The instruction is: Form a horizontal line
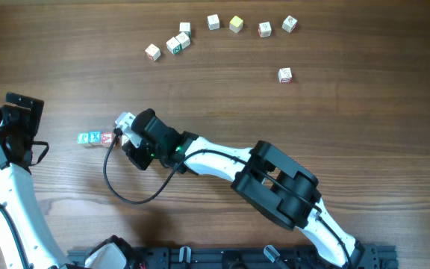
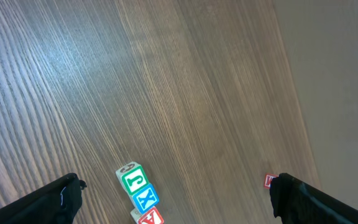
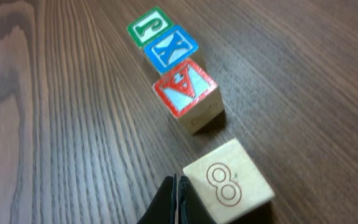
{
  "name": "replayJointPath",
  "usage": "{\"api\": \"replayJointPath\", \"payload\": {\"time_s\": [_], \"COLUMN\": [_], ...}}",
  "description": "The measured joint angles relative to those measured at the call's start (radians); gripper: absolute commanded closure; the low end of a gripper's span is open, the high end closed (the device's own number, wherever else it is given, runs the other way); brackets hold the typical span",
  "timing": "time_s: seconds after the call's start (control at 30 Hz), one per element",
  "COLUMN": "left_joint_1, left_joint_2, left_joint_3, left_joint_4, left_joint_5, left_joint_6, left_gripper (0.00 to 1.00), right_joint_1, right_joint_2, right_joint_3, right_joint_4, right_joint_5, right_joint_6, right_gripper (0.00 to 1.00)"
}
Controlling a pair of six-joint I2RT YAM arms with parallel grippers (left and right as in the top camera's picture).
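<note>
Line [image 3: 173, 59]: green, blue, red cubes, near desk [image 1: 349, 112] left edge. 8 cube [image 3: 229, 186] beside right gripper [image 3: 174, 200], pressed together. Left gripper [image 2: 176, 185] spread.

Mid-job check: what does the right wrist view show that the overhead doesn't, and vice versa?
Right wrist only: the gap between the red cube and the 8 cube, with the shut right gripper beside the latter. Overhead only: the loose cubes scattered along the frame's top, plus the left arm. Both: the three-cube row.
</note>
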Motion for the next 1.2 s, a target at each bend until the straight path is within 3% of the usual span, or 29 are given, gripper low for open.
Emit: {"api": "replayJointPath", "payload": {"time_s": [0.33,0.83,1.2], "left_joint_1": [0.000,0.000,0.000], "left_joint_2": [0.000,0.000,0.000], "left_joint_3": [0.000,0.000,0.000], "left_joint_4": [0.000,0.000,0.000], "left_joint_5": [0.000,0.000,0.000], "left_joint_6": [0.000,0.000,0.000], "left_gripper": [0.00,0.00,0.00], "right_joint_1": [0.000,-0.006,-0.007], "right_joint_2": [0.000,-0.097,-0.038], "right_joint_3": [0.000,0.004,0.004], "right_joint_4": [-0.001,-0.187,-0.139], "right_joint_5": [0.007,0.082,0.101], "right_joint_6": [0.000,0.000,0.001], "right_gripper": [0.96,0.95,0.95]}}
